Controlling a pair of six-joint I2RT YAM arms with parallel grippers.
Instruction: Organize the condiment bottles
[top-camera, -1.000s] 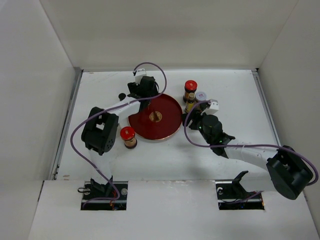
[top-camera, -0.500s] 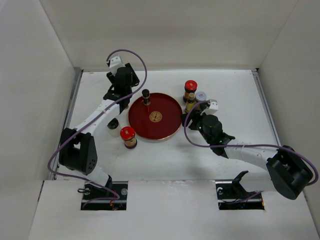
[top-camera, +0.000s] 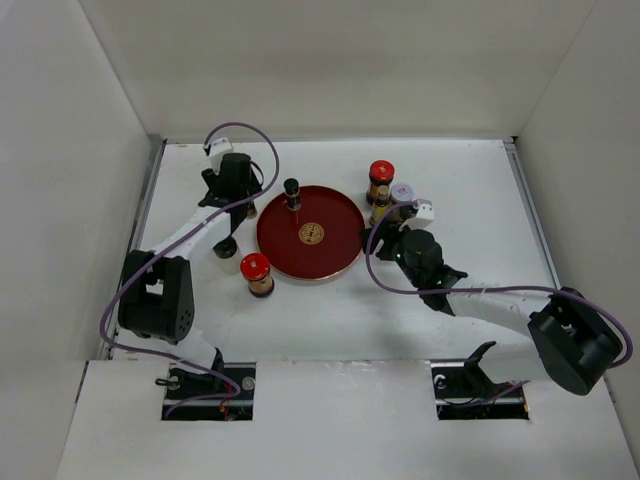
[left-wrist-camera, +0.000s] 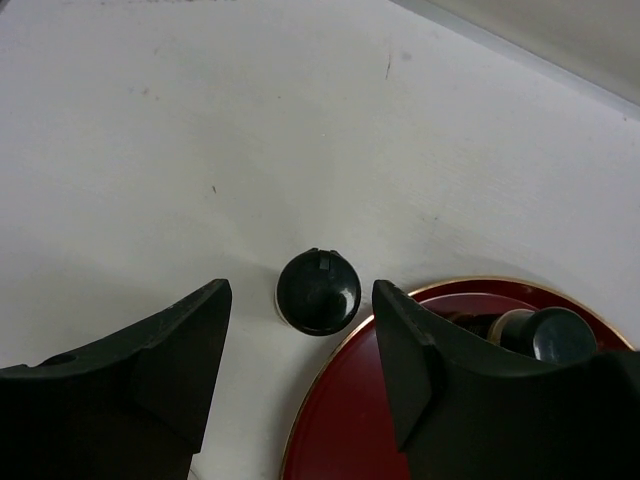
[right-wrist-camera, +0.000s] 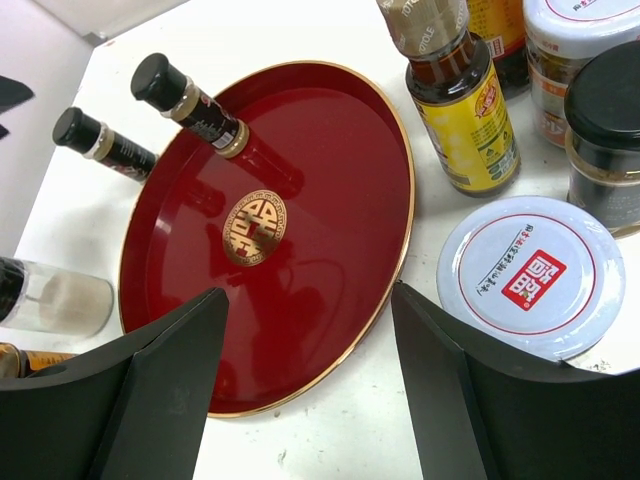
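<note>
Left claw (left-wrist-camera: 300, 292) stands apart, straddling a black-capped bottle (left-wrist-camera: 318, 291) on the worktop (left-wrist-camera: 200, 150) just off the red tray's (left-wrist-camera: 340, 420) ten o'clock rim. Right claw (right-wrist-camera: 308, 298) gapes empty by its three o'clock edge. Other bottles (top-camera: 385, 195) cluster at two o'clock.

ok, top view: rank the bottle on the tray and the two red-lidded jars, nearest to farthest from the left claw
1. Black-capped bottle: on the far-left edge of the tray, just right of the left claw.
2. Near red-lidded jar: on the table, at the tray's near-left.
3. Far red-lidded jar: past the tray's right side.
</note>
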